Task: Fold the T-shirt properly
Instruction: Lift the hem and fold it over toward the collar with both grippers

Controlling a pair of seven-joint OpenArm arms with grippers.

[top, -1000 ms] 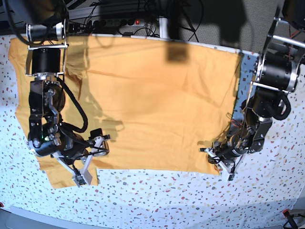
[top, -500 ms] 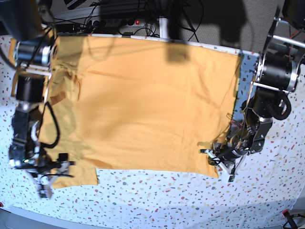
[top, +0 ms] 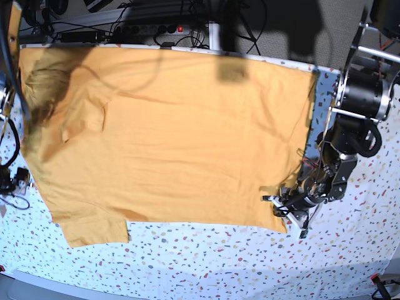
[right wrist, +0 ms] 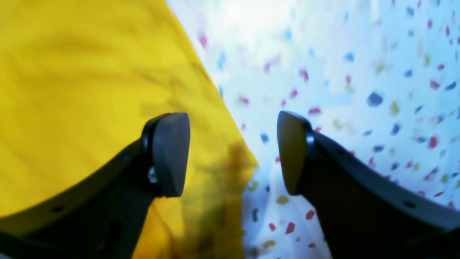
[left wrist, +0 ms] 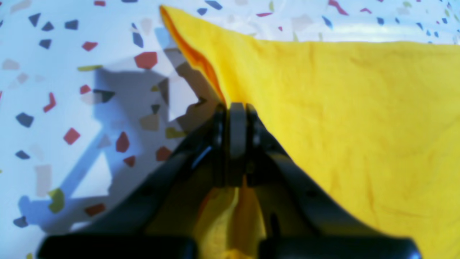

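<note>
The mustard-yellow T-shirt (top: 187,137) lies spread flat on the speckled table, its short sleeve (top: 94,228) at the near left. My left gripper (top: 286,209) is at the shirt's near right corner. The left wrist view shows this gripper (left wrist: 237,108) shut on the T-shirt (left wrist: 359,108), with the edge pinched up into a ridge. My right gripper (right wrist: 231,154) is open above the T-shirt (right wrist: 72,90) edge, one finger over cloth, the other over bare table, nothing between them. In the base view the right arm (top: 7,181) shows only at the left edge, blurred.
The speckled white table cover (top: 219,256) surrounds the shirt. A power strip and cables (top: 156,30) run along the far edge. The left arm's black motor housing (top: 362,94) stands at the right. The table's front edge curves along the bottom of the base view.
My right arm has swung left, from over the near left sleeve to the view's left edge, staying open. The left gripper has kept its hold at the near right corner.
</note>
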